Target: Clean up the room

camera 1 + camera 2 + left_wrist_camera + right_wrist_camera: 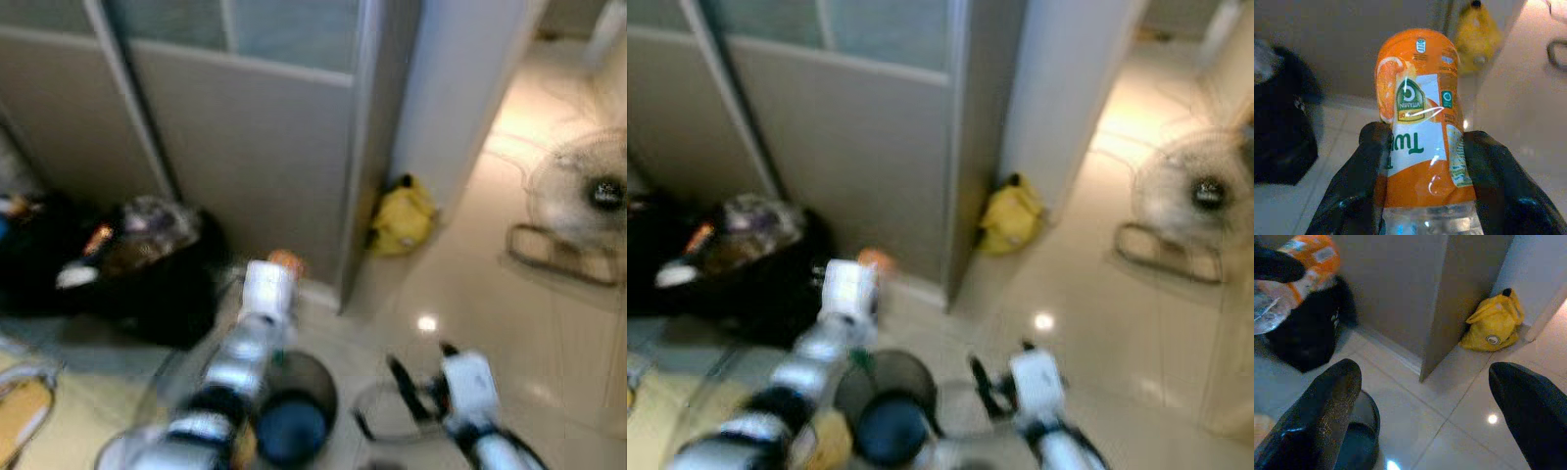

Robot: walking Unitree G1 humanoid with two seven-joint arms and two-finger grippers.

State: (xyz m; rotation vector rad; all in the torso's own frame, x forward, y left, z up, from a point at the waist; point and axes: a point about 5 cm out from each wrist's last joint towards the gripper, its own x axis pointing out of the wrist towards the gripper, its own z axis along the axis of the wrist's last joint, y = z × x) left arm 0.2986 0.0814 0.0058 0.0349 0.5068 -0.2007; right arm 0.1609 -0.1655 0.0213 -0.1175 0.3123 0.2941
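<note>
My left gripper (1425,149) is shut on a clear plastic bottle (1420,117) with an orange label, its black fingers (1369,166) pressing both sides. In the left eye view the bottle's orange end (285,260) pokes past the raised left wrist, above the floor just beyond a dark round bin (325,380). My right gripper (1425,399) hangs open and holds nothing, low and to the right of the bin (1365,428). The held bottle (1305,262) also shows in the right wrist view.
A black bag pile (127,269) with mixed items on top lies against the grey sliding doors (245,137) on the left. A yellow bag (402,217) sits at the door post's foot. A standing fan (588,196) is on the glossy tiled floor at right.
</note>
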